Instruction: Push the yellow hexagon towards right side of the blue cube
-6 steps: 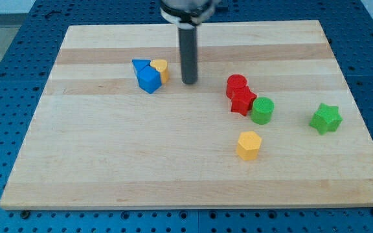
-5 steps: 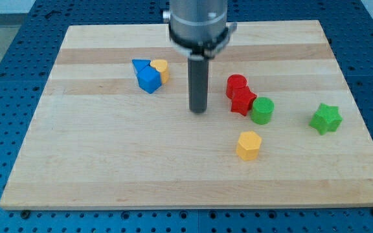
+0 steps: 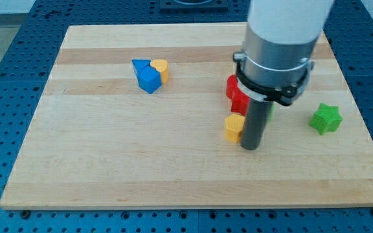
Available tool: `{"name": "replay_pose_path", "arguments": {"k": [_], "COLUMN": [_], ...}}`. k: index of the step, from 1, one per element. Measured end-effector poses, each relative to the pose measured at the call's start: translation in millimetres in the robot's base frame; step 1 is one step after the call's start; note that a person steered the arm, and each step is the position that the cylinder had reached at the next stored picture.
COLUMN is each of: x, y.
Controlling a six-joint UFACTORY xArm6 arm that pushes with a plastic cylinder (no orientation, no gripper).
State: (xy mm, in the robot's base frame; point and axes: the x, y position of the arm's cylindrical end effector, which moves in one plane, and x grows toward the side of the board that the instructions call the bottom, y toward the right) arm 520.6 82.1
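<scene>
The yellow hexagon (image 3: 234, 127) sits right of the board's middle, partly hidden by my rod. My tip (image 3: 250, 147) rests on the board touching the hexagon's right side. The blue cube (image 3: 149, 80) lies at the upper left, with a blue triangular block (image 3: 139, 65) at its upper left and a small yellow block (image 3: 161, 68) at its upper right. The hexagon is far to the right of and below the cube.
Two red blocks (image 3: 236, 94) sit just above the hexagon, partly hidden by the arm. A green block (image 3: 271, 108) is mostly hidden behind the rod. A green star (image 3: 325, 118) lies at the right. The wooden board (image 3: 109, 162) ends at blue perforated table.
My tip moved right and down from the board's middle to the hexagon's right side. The yellow hexagon shifted left and up. The blue cube group has not moved.
</scene>
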Motion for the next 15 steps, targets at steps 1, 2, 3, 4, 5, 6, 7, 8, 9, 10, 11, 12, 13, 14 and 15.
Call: {"name": "replay_pose_path", "arguments": {"k": [1,2,3,4,5,6,7,8,9,10,11,12,13,14,15], "x": [-27.0,-51.5,-65.0,-76.4,-88.7,-89.4,-100.7,-120.0,-121.5,-123.5,-127.5,-128.3,-128.3,-128.3,-128.4], "y": [-22.2,-52.1,-84.2,-99.2,-98.0,-71.1,-51.3,-64.2,-80.0,-89.2,-101.6,-103.5,-103.5,-103.5,-87.0]}}
